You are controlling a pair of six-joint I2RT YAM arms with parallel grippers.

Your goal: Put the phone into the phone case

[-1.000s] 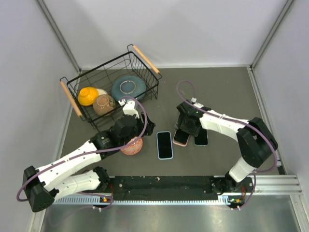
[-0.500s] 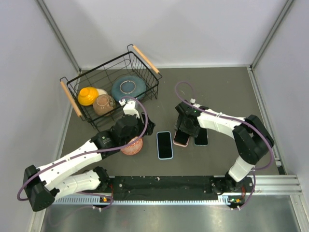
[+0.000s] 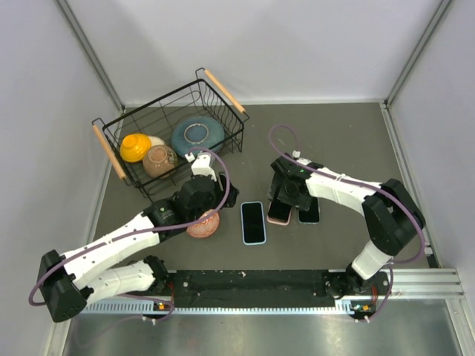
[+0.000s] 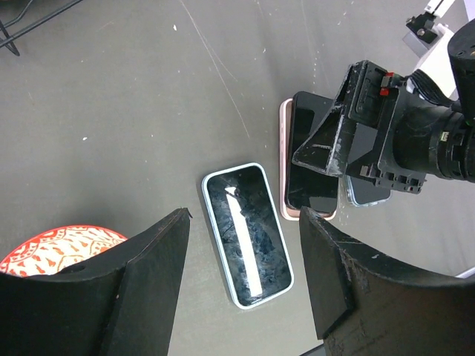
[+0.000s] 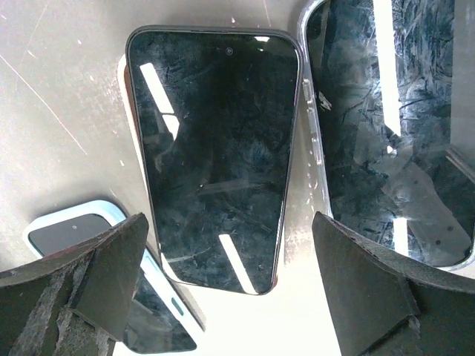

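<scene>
Right pincer [image 5: 228,222] spread wide, gripping nothing. We see the dark phone [image 5: 211,156] lying flat directly beneath it, between the two fingers and touching neither. It rests on the pink case [image 4: 283,159] on the counter [image 4: 133,111], with the case rim showing along one long side. Left pincer [image 4: 245,222] released too, hovering above a blue-cased phone [image 4: 249,245].
</scene>
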